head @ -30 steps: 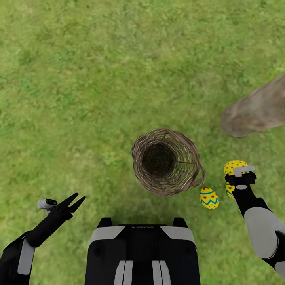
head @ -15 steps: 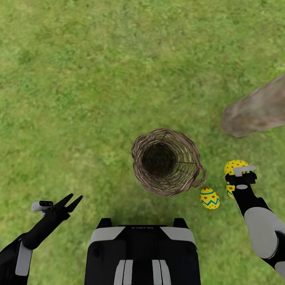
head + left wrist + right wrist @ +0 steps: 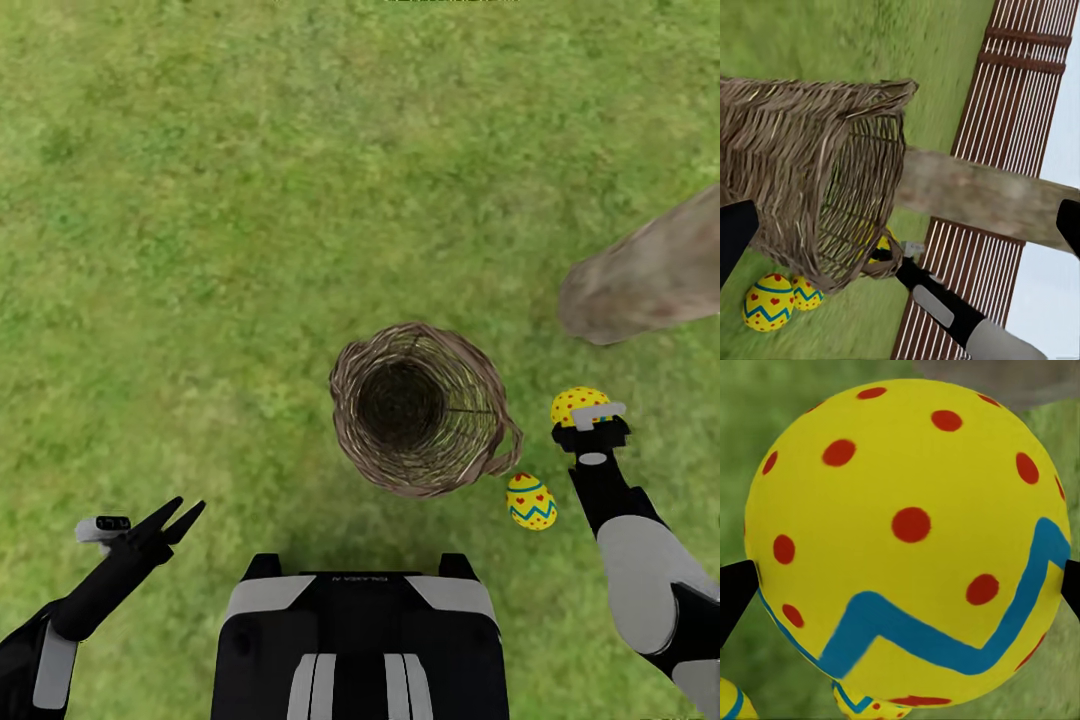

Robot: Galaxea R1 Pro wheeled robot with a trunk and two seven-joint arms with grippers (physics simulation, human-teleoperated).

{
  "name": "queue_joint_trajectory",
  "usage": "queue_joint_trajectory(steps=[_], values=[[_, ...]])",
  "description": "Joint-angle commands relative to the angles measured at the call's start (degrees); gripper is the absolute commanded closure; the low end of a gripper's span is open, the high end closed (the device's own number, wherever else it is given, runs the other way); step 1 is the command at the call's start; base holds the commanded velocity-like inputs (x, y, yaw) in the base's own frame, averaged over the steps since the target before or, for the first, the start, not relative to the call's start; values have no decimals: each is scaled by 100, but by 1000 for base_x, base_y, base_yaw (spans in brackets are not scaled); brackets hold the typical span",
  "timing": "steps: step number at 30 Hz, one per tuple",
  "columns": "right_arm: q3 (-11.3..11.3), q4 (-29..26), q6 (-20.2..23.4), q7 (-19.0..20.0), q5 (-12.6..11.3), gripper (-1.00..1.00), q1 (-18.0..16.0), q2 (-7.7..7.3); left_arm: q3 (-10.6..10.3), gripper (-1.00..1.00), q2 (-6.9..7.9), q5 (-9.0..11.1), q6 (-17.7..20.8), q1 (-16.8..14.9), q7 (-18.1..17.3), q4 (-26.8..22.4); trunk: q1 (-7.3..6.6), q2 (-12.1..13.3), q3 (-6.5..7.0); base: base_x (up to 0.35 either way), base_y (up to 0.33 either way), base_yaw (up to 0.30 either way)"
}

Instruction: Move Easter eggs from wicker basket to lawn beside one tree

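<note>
The wicker basket (image 3: pixel 415 405) stands upright on the lawn (image 3: pixel 200 250) in front of me, and no egg shows in its dark inside. My right gripper (image 3: pixel 581 412) is shut on a red-dotted Easter egg (image 3: pixel 575 403), held above the grass between the basket and the tree trunk (image 3: pixel 650 275). In the right wrist view this egg (image 3: pixel 907 532) sits between the black fingertips (image 3: pixel 735 589). A second egg (image 3: pixel 531 502) lies on the grass by the basket's right side. The left wrist view has two eggs (image 3: pixel 769 302) (image 3: pixel 808 294) lying together. My left gripper (image 3: pixel 178 518) hangs open at the lower left.
A brown slatted fence (image 3: pixel 1020 97) runs behind the trunk (image 3: pixel 982 195) in the left wrist view. Open grass stretches ahead and to the left of the basket (image 3: pixel 810 195). My own base (image 3: pixel 360 630) fills the near edge.
My right gripper has carried the dotted egg a little farther from me, toward the trunk; the egg beside that arm is now hidden. The left arm has drawn back slightly.
</note>
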Motion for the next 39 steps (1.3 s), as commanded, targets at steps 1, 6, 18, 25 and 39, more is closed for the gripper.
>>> queue_joint_trajectory(steps=[1,6,18,25,39], values=[[8,-30,1,-19,58,100,-6,37,-7,-100,-14,7,64,2,-20,-33,0,-2,7,0,0,-193],[45,-194,11,0,48,100,-6,200,-21,-100,-33,9,79,9,-20,-192,0,-2,45,0,0,-208],[40,-260,4,11,26,100,-6,460,-34,-100,-32,168,69,9,-20,-488,0,-2,134,0,0,-217],[44,-260,4,11,19,100,-6,468,-39,-100,-43,168,69,9,-21,-528,0,-2,182,0,0,-232],[39,-256,12,11,19,100,-6,476,-39,-100,-131,168,58,9,-34,-544,0,-2,277,0,-9,-233]])
